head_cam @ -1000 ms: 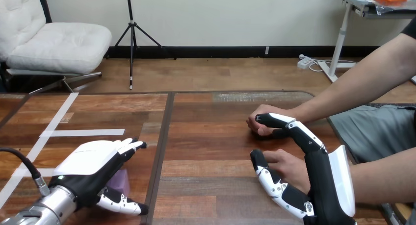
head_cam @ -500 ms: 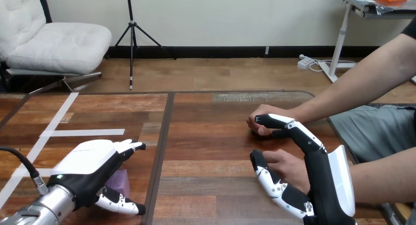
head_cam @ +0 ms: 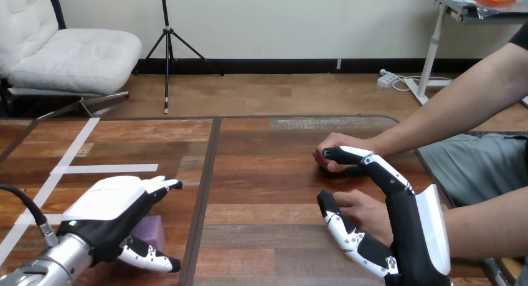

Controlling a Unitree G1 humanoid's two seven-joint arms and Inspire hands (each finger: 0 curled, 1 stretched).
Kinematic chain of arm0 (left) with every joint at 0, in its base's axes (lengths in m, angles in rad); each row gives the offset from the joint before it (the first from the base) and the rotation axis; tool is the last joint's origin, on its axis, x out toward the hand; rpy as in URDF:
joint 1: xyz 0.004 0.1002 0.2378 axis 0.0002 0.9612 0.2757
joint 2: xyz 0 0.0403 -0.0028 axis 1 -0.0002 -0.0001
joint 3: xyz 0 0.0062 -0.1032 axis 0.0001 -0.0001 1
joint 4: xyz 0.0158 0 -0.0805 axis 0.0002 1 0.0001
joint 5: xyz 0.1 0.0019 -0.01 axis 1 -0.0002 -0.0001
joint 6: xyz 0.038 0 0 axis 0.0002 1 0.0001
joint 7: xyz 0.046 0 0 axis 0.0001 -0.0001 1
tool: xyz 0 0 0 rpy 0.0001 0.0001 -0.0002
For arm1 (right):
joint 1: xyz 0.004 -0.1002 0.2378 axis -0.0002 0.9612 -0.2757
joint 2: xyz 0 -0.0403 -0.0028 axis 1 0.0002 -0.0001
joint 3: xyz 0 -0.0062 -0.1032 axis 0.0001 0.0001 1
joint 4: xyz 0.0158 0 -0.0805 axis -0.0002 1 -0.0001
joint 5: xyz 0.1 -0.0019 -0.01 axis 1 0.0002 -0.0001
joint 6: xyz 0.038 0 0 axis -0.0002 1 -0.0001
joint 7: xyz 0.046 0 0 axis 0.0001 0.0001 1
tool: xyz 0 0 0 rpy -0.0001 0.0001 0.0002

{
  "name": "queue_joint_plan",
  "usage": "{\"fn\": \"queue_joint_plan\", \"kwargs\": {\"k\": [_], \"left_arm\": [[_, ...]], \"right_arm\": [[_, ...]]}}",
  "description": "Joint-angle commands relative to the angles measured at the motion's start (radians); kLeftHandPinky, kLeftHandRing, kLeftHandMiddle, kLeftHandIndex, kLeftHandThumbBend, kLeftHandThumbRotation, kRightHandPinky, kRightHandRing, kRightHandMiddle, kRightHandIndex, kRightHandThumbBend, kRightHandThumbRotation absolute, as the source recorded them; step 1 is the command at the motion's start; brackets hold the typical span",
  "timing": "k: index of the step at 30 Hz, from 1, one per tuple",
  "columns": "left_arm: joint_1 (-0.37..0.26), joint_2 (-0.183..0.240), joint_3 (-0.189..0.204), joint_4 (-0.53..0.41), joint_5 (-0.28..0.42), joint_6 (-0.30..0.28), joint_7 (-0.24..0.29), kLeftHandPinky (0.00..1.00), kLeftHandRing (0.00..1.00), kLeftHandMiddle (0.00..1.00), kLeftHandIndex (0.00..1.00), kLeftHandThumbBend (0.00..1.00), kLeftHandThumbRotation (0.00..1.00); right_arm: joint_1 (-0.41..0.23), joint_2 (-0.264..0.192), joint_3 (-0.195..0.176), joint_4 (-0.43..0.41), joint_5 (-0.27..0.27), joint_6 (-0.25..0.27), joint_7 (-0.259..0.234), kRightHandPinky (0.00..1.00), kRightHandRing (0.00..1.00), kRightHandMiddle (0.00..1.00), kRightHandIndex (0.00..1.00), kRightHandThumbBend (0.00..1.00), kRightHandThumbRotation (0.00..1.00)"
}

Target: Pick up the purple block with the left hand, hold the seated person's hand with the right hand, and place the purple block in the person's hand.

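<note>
A purple block [head_cam: 152,229] lies on the wooden table near its front left, partly covered by my left hand [head_cam: 107,204]. That hand hovers over it, open, with straight fingers reaching past the block and the thumb [head_cam: 148,257] spread at its near side. At the right, my right hand [head_cam: 408,227] stands open, its fingers reaching toward the person's farther hand and the thumb [head_cam: 338,227] at the nearer hand's left. I see no finger closed on it. The person's farther hand [head_cam: 336,147] rests as a fist on the table behind my fingertips.
White tape strips [head_cam: 106,169] cross the table's left part. A dark seam [head_cam: 204,186] runs front to back between the two hands. The person's forearms come in from the right edge, and the table's right edge [head_cam: 429,174] runs just beyond my right hand.
My left hand has slid a little to the left, showing more of the purple block. The right hand and the person's hands have stayed still.
</note>
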Motion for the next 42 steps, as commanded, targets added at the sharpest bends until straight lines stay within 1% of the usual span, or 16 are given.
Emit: {"fn": "queue_joint_plan", "kwargs": {"k": [1, 8, 10, 13, 17, 18, 23, 28, 32, 42], "left_arm": [[-0.034, 0.024, 0.007, -0.035, 0.015, 0.019, 0.029, 0.83, 0.89, 0.92, 0.88, 0.88, 0.26], [-0.036, 0.012, 0.006, -0.024, 0.011, 0.039, 0.041, 0.74, 0.85, 0.88, 0.85, 0.87, 0.23], [-0.039, 0.007, 0.004, -0.021, 0.011, 0.054, 0.036, 0.71, 0.83, 0.87, 0.85, 0.86, 0.21], [-0.042, 0.003, 0.0, -0.018, 0.01, 0.071, 0.032, 0.68, 0.81, 0.86, 0.84, 0.85, 0.2], [-0.05, 0.0, -0.007, 0.002, 0.005, 0.075, 0.037, 0.66, 0.8, 0.85, 0.83, 0.84, 0.17], [-0.052, -0.001, -0.008, 0.006, 0.004, 0.076, 0.037, 0.65, 0.79, 0.84, 0.82, 0.82, 0.15], [-0.064, -0.006, -0.016, 0.034, 0.003, 0.083, 0.042, 0.64, 0.78, 0.83, 0.82, 0.8, 0.12], [-0.073, -0.013, -0.022, 0.059, 0.001, 0.09, 0.047, 0.65, 0.77, 0.83, 0.81, 0.74, 0.1], [-0.077, -0.017, -0.025, 0.087, -0.01, 0.082, 0.059, 0.65, 0.77, 0.83, 0.81, 0.71, 0.09], [-0.084, -0.019, -0.034, 0.159, -0.034, 0.055, 0.097, 0.66, 0.77, 0.83, 0.81, 0.63, 0.09]], "right_arm": [[-0.042, -0.002, -0.01, -0.05, -0.003, 0.001, 0.005, 0.66, 0.73, 0.72, 0.69, 0.34, 0.22], [-0.038, -0.002, -0.011, -0.059, -0.005, 0.011, 0.01, 0.66, 0.73, 0.72, 0.69, 0.34, 0.22], [-0.038, -0.002, -0.012, -0.06, -0.006, 0.011, 0.01, 0.66, 0.73, 0.72, 0.69, 0.34, 0.22], [-0.038, -0.002, -0.013, -0.061, -0.007, 0.012, 0.009, 0.67, 0.73, 0.72, 0.69, 0.34, 0.22], [-0.037, -0.003, -0.014, -0.062, -0.004, 0.011, 0.011, 0.67, 0.73, 0.72, 0.69, 0.34, 0.22], [-0.037, -0.004, -0.014, -0.062, -0.004, 0.011, 0.011, 0.66, 0.73, 0.72, 0.69, 0.34, 0.22], [-0.036, -0.004, -0.016, -0.064, -0.004, 0.011, 0.011, 0.66, 0.73, 0.72, 0.69, 0.34, 0.22], [-0.033, -0.005, -0.018, -0.067, -0.005, 0.012, 0.012, 0.66, 0.73, 0.72, 0.69, 0.35, 0.22], [-0.031, -0.007, -0.02, -0.071, -0.012, 0.015, 0.013, 0.66, 0.73, 0.72, 0.69, 0.34, 0.22], [-0.023, -0.013, -0.021, -0.083, -0.015, 0.025, 0.024, 0.65, 0.73, 0.72, 0.69, 0.33, 0.26]]}}
